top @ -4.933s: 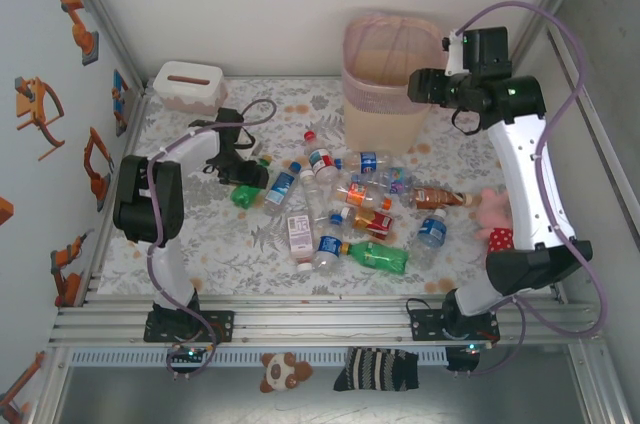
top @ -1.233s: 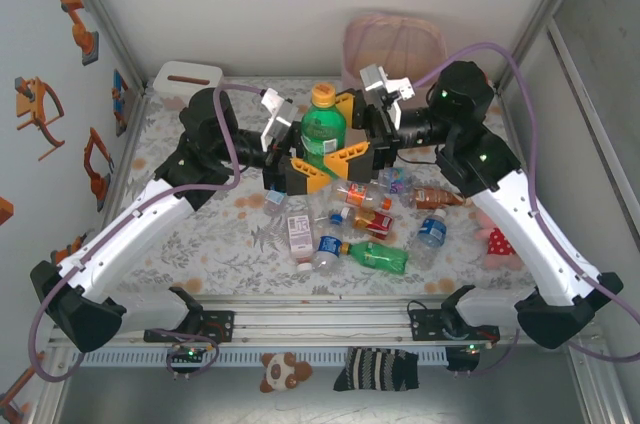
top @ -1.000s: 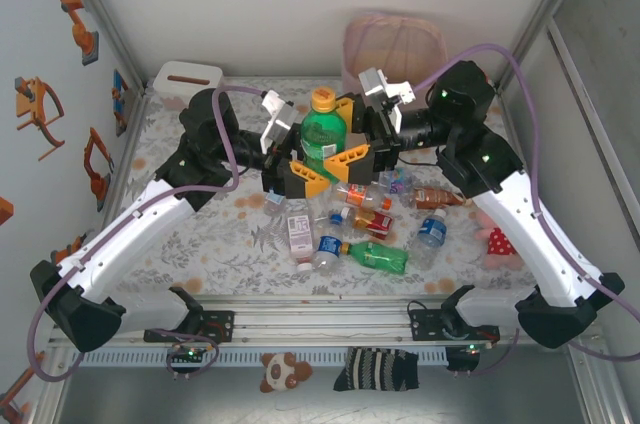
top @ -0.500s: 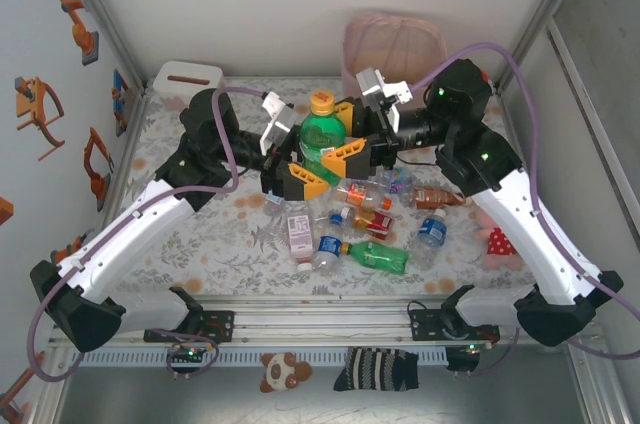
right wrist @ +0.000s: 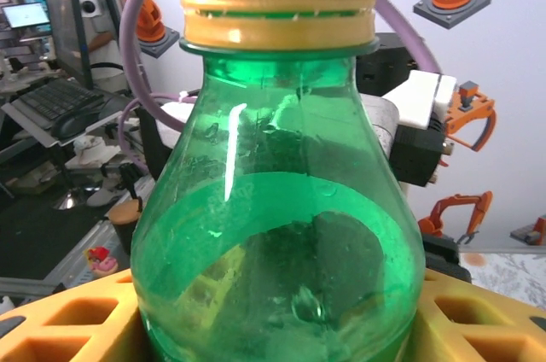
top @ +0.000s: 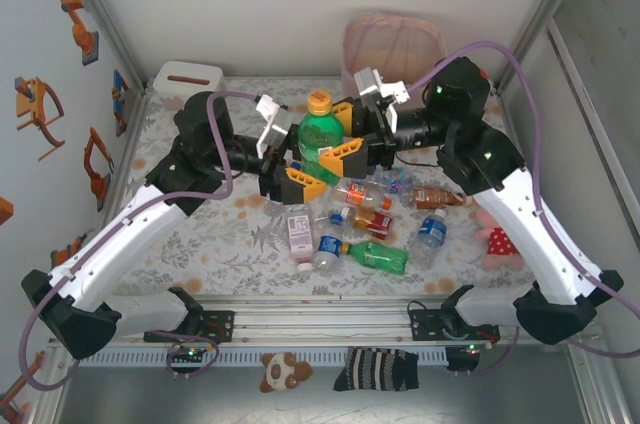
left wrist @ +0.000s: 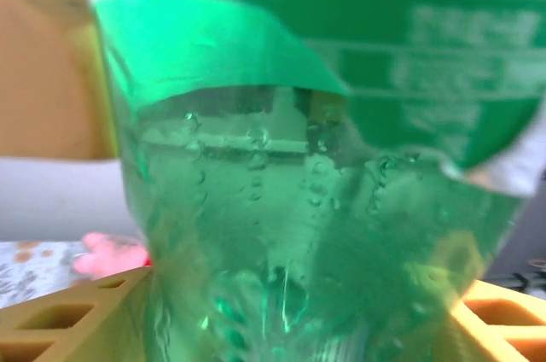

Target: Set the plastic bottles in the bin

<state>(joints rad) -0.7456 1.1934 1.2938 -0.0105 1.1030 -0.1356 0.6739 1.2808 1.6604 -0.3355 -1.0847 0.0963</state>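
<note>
A green bottle with a yellow cap stands upright in the air at the centre of the overhead view, caught between the two arms. The right gripper comes in from the right with its yellow fingers pressed against both sides of the bottle's belly, so it is holding it. The left gripper reaches in from the left, lower down, its fingers flanking the bottle's base. Whether they grip or merely stand beside the plastic I cannot tell.

The bin sits at the upper centre-right of the frame against the back wall, near the bottle and just behind the right arm's wrist. Its mouth is unobstructed. The other bottles lie scattered on the tabletop below the raised one, toward lower centre. A white box occupies the upper-left corner, and a pink plush toy lies at the right edge. The tabletop's left strip is bare, and walls close in on three sides.
</note>
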